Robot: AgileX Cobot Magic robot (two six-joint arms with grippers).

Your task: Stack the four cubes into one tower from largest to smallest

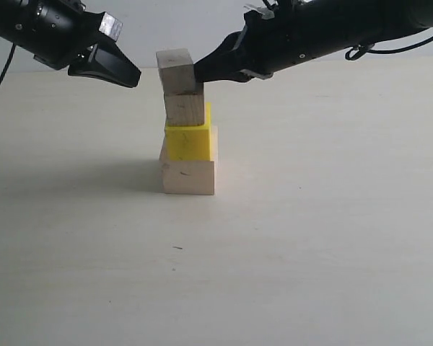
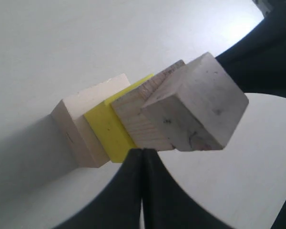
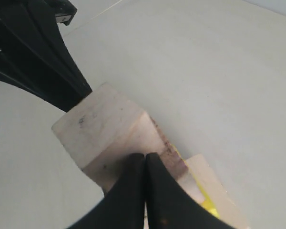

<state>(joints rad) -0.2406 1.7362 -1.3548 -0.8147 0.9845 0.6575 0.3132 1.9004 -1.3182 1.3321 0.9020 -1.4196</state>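
Observation:
The four cubes stand in one column at mid-table: the large wooden cube (image 1: 187, 178) at the base, the yellow cube (image 1: 190, 142) on it, the medium wooden cube (image 1: 184, 109) above, and the small wooden cube (image 1: 175, 71) on top, shifted slightly left. My right gripper (image 1: 197, 72) is shut, its closed tips touching the top cube's right side (image 3: 95, 124). My left gripper (image 1: 133, 76) is shut on nothing and hangs just left of the top cube, apart from it. In the left wrist view its closed tips (image 2: 142, 151) point at the tower (image 2: 138, 114).
The pale table (image 1: 310, 238) spreads around the tower with no other objects on it. The two black arms flank the tower's top from both sides. The left arm (image 3: 33, 57) shows in the right wrist view just behind the top cube.

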